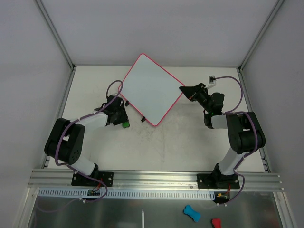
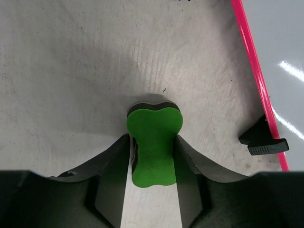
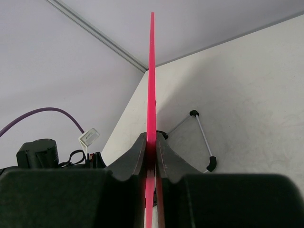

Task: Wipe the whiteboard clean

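**Clerk:** State of the fingers?

**Inspector:** Left fingers point(image 2: 111, 161) are pressed against the waist of a green eraser point(image 2: 154, 142), one on each side. Right fingers point(image 3: 133, 161) pinch the pink frame of the whiteboard point(image 1: 149, 88) at its right corner.

**Clerk:** Where is the board, and how far along is the task?

**Inspector:** It sits at the far middle of the bench point(image 1: 166, 147), turned corner-on to the arms. Its face shows no marks from overhead. I judge the erasing finished, or nearly so, as glare could hide faint traces. The eraser is off the board, just beside its near-left edge, near a black foot point(image 2: 263, 140).

**Clerk:** Surface and room?

**Inspector:** Pale panel walls point(image 1: 28, 57) enclose three sides. The bench is off-white, scuffed, with faint grey streaks. An aluminium rail point(image 1: 156, 178) carries both arm bases. Below it lie a blue eraser point(image 1: 191, 213) and a red one point(image 1: 216, 222).
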Controlling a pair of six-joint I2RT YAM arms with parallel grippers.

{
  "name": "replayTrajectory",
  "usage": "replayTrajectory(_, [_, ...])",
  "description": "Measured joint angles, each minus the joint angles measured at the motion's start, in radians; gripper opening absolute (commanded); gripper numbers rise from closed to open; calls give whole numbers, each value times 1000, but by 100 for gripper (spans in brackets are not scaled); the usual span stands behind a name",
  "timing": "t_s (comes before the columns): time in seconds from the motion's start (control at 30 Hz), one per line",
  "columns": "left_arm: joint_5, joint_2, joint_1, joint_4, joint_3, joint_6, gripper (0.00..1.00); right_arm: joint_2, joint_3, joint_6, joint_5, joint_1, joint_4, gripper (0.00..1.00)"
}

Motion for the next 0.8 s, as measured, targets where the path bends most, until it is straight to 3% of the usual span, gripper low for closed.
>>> replayTrajectory(0.27, [9, -29, 7, -3, -13, 2, 48, 0, 0, 0, -10, 0, 0, 12])
replayTrajectory(0.37, [10, -51, 14, -4, -22, 2, 52, 0, 0, 0, -11, 0, 0, 12])
replayTrajectory(0.4, [11, -58, 14, -6, -23, 2, 58, 0, 0, 0, -11, 0, 0, 13])
replayTrajectory(0.67, [33, -151, 27, -11, -74, 4, 63, 0, 0, 0, -20, 0, 0, 17])
replayTrajectory(0.77, [35, -214, 27, -16, -102, 6, 74, 0, 0, 0, -31, 4, -4, 31])
replayTrajectory(0.8, [37, -245, 27, -16, -114, 9, 78, 0, 0, -1, -35, 5, -4, 46])
